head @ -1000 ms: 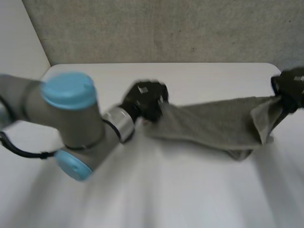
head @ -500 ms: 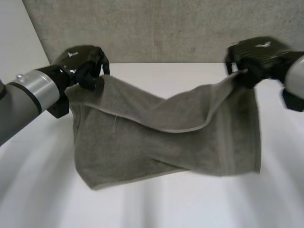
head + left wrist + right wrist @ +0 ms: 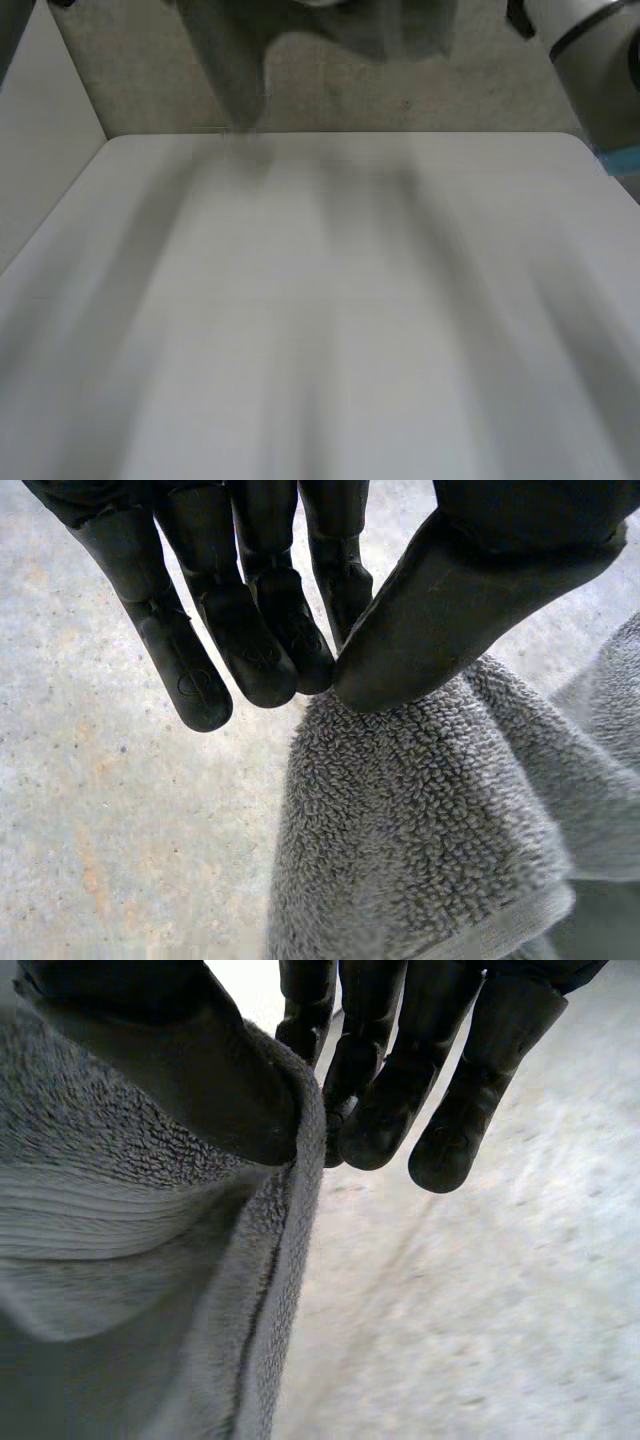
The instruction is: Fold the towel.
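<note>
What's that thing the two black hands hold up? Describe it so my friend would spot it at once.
Look high over the white table: a grey towel hangs there, pinched by the left hand and the right hand. It is the one soft, looped-pile thing among smooth table and hard black fingers.

towel point(image 3: 420, 820): grey, looped pile, ribbed band | my left robot hand point(image 3: 450, 610): black | my right robot hand point(image 3: 400, 1070): black | bench point(image 3: 330, 300): white | wall point(image 3: 330, 95): speckled grey
</note>
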You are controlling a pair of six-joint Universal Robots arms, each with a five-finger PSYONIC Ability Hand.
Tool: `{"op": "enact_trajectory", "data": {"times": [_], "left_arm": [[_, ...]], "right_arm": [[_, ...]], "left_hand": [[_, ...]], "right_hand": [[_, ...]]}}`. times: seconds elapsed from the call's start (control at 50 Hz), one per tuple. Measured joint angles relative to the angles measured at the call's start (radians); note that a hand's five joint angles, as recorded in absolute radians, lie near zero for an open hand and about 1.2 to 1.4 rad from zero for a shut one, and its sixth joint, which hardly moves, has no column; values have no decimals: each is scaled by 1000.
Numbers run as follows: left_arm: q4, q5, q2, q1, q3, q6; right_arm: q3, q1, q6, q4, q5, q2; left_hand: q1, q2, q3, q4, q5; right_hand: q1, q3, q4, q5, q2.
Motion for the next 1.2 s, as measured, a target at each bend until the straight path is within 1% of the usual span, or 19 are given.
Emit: {"op": "enact_trajectory", "data": {"times": [0.08,0.14,0.22,0.24,0.32,0.34,0.4,0.5,0.68,0.74,0.76,0.8,0.84,0.88,0.94,0.96,1.0,1.06,1.2], "left_arm": [[5,22,56,8,-176,6],[20,72,106,25,-389,19],[40,148,146,49,-646,48],[47,177,151,57,-738,68],[54,227,147,63,-929,143],[56,235,139,57,-990,182],[55,239,118,38,-1059,244],[52,233,86,-12,-1102,308],[52,228,78,-90,-1075,307],[58,228,63,-117,-1056,291],[61,228,55,-126,-1050,286],[65,226,43,-137,-1042,280],[70,221,28,-146,-1032,274],[74,213,21,-148,-1026,272],[78,197,19,-144,-1023,270],[81,185,26,-132,-1026,270],[82,176,36,-116,-1033,270],[83,167,65,-75,-1056,272],[102,171,143,44,-1152,283]], "right_arm": [[113,-17,22,17,-82,-23],[203,-47,25,61,-156,-26],[271,-83,3,192,-204,3],[286,-93,-21,262,-207,22],[305,-108,-117,442,-176,73],[309,-113,-169,511,-142,92],[315,-118,-253,596,-69,116],[311,-125,-340,643,38,134],[245,-175,-358,601,97,180],[225,-192,-357,591,123,206],[221,-196,-355,588,137,215],[221,-198,-354,584,156,223],[225,-200,-351,578,187,232],[232,-201,-349,572,214,234],[249,-200,-346,563,248,228],[264,-200,-344,558,262,217],[284,-200,-343,553,271,199],[322,-202,-341,542,275,161],[444,-209,-343,484,256,48]], "left_hand": [[0,0,0,0,0],[0,0,0,0,0],[0,0,0,0,0],[0,0,0,0,0],[0,0,1,0,0],[0,0,1,0,0],[0,0,3,0,0],[0,0,4,0,0],[-1,-1,4,0,0],[-203,-202,-201,-229,-200],[-272,-276,-274,-300,-270],[-461,-442,-438,-475,-450],[-669,-644,-648,-679,-663],[-752,-714,-733,-757,-749],[-820,-764,-792,-816,-820],[-852,-801,-824,-851,-858],[-856,-834,-839,-867,-876],[-856,-843,-842,-871,-881],[-856,-844,-842,-871,-881]], "right_hand": [[0,0,0,0,0],[1,0,0,0,0],[1,0,0,0,0],[1,0,0,0,0],[1,0,0,0,0],[1,0,0,0,0],[1,0,0,0,0],[1,0,0,0,0],[1,0,0,0,0],[-14,-13,-20,-23,-12],[-87,-72,-91,-97,-80],[-249,-245,-251,-264,-243],[-494,-487,-499,-522,-481],[-627,-623,-635,-665,-619],[-816,-798,-817,-856,-788],[-946,-944,-952,-998,-942],[-1014,-1011,-1033,-1078,-1008],[-1078,-1066,-1074,-1104,-1061],[-1092,-1073,-1075,-1104,-1063]]}}
